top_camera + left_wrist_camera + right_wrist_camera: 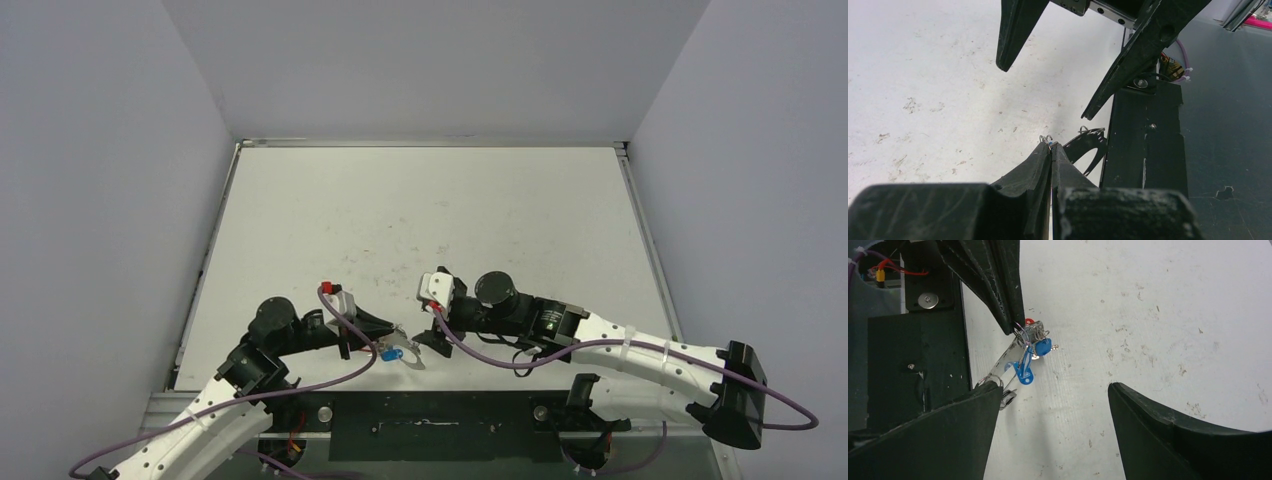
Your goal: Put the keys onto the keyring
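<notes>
My left gripper (1051,146) is shut, and thin wire loops of the keyring (1046,139) poke out past its tips. In the right wrist view the keyring (1020,333) hangs from those tips well above the table, carrying the keys: a blue tag (1024,373), silver metal, and a bit of red tag (1029,321) behind. The same cluster shows from above, with the blue tag (390,352) under the left gripper (400,335). My right gripper (1054,385) is open and empty, just right of the cluster. One of its fingers (948,430) almost touches the small clip (1008,399).
The white table (420,210) is scuffed and walled by grey panels on three sides. A black mounting plate (430,425) runs along the near edge, right beside both grippers. Purple cables (500,360) loop off each wrist.
</notes>
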Robot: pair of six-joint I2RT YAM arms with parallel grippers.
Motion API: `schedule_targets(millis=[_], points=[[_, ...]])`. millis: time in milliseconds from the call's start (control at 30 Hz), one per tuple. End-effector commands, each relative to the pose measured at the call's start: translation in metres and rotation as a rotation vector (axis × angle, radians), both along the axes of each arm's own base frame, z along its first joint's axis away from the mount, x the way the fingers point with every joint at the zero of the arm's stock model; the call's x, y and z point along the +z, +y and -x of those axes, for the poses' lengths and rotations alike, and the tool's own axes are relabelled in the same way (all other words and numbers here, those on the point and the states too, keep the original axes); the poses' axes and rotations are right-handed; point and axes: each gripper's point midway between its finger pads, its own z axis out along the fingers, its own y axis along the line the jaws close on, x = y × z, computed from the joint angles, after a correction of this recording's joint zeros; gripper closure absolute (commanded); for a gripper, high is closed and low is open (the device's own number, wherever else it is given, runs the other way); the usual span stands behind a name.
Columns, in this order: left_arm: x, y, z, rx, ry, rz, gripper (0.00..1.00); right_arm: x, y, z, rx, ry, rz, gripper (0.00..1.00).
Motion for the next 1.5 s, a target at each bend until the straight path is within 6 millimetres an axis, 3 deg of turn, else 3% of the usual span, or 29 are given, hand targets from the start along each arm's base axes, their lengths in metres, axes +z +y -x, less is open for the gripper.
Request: schedule_targets(millis=[0,300,600,767,1067,1267,1467], points=[[0.034,-0.003,0.009,-0.060,-0.097,0.075,1.00,0.036,0.012,0.003,0.106,-0.127,-0.128,0.25],[0.036,-0.004,0.013,-0.081,-0.101,0.083,1.00,0.039,0.028,0.004,0.215,-0.087,-0.175,0.48],[0.035,-0.005,0.011,-0.079,-0.095,0.079,1.00,0.025,0.042,0.023,0.367,-0.027,-0.179,0.50],[0.035,-0.005,0.011,-0.079,-0.099,0.080,1.00,0.026,0.047,0.024,0.372,-0.020,-0.209,0.72],[0.035,-0.005,0.011,-0.082,-0.098,0.081,1.00,0.018,0.054,0.024,0.380,0.018,-0.209,0.75],[0.036,-0.005,0.012,-0.083,-0.100,0.081,1.00,0.020,0.043,0.015,0.340,-0.001,-0.222,0.65],[0.035,-0.005,0.012,-0.084,-0.099,0.081,1.00,0.032,0.030,0.011,0.332,-0.020,-0.291,0.64]])
